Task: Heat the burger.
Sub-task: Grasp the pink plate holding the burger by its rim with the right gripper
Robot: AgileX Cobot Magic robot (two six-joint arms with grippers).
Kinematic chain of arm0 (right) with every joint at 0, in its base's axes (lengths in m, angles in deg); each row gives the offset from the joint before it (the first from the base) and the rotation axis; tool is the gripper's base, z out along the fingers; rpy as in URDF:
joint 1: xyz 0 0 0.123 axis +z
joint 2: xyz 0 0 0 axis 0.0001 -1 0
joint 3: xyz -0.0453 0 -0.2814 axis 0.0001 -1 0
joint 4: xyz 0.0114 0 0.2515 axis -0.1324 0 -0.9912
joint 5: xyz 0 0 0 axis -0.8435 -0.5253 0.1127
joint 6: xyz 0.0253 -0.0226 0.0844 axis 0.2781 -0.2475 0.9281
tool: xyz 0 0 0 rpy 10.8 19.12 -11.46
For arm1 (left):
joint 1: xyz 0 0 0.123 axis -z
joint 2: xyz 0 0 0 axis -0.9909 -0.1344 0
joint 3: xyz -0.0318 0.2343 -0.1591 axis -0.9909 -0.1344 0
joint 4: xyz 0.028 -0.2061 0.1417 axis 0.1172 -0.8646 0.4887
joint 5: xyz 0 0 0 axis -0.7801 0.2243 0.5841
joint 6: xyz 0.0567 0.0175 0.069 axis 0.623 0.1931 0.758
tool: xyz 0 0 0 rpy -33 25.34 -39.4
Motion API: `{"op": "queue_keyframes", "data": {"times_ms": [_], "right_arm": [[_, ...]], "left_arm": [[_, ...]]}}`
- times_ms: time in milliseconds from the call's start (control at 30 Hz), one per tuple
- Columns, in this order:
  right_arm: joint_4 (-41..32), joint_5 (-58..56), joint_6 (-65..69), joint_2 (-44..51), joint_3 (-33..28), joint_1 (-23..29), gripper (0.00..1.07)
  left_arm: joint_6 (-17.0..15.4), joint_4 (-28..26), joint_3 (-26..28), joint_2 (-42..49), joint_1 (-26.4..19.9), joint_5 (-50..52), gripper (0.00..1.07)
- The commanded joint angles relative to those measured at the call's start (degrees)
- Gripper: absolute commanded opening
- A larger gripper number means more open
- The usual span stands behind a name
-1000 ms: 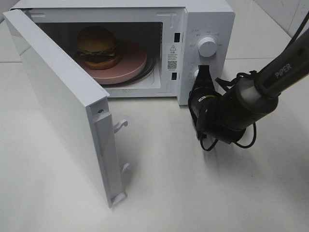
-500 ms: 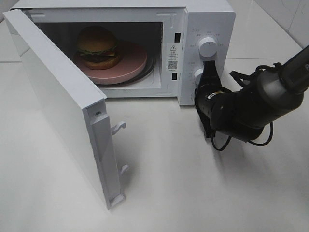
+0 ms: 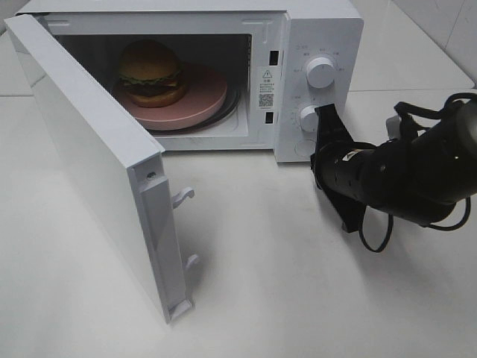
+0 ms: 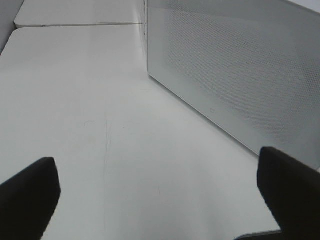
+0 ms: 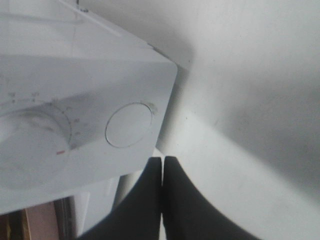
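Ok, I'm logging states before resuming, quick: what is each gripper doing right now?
Left gripper: open, holding nothing.
Right gripper: shut, holding nothing, close to the microwave front.

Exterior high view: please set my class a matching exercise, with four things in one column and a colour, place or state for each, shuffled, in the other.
Things:
1. burger
2. plate
3. microwave door
4. right gripper

Descriptions:
A. pink
B. swung open
C. shut, beside the lower knob
D. inside the microwave

Pairs: 1-D, 2-A, 3-B, 4-C
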Motion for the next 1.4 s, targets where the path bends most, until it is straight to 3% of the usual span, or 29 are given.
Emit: {"op": "queue_keyframes", "data": {"times_ms": [33, 333, 433, 500, 567, 833, 933, 1000, 1167, 1400], "right_arm": [[0.86, -6.88, -9.97, 3.9, -0.63, -0.46, 0.0], [1.26, -27.16, -40.16, 11.46, -0.34, -2.46, 0.0], [1.26, -28.88, -42.86, 11.92, -0.11, -2.46, 0.0], [1.32, -38.9, -51.28, 12.66, 2.01, -2.46, 0.0], [2.12, -41.54, -53.0, 12.66, 2.75, -2.46, 0.0], [16.27, -56.26, -54.49, 12.66, 9.0, -2.46, 0.0], [25.84, -63.6, -56.89, 12.66, 13.12, -2.46, 0.0], [27.33, -65.66, -58.21, 12.66, 14.09, -2.46, 0.0], [32.77, -74.43, -70.87, 12.66, 19.02, -2.46, 0.0], [34.21, -82.16, -103.53, 12.66, 22.29, -2.46, 0.0]], "left_arm": [[-0.4, -0.17, -0.17, 1.09, -0.11, 0.0, 1.0], [-0.4, -0.17, -0.17, 1.09, -0.11, 0.0, 1.0], [-0.4, -0.17, -0.17, 1.09, -0.11, 0.0, 1.0], [-0.4, -0.17, -0.17, 1.09, -0.11, 0.0, 1.0], [-0.4, -0.17, -0.17, 1.09, -0.11, 0.0, 1.0], [-0.4, -0.17, -0.17, 1.09, -0.11, 0.0, 1.0], [-0.4, -0.17, -0.17, 1.09, -0.11, 0.0, 1.0], [-0.4, -0.17, -0.17, 1.09, -0.11, 0.0, 1.0], [-0.4, -0.17, -0.17, 1.09, -0.11, 0.0, 1.0], [-0.4, -0.17, -0.17, 1.09, -0.11, 0.0, 1.0]]}}
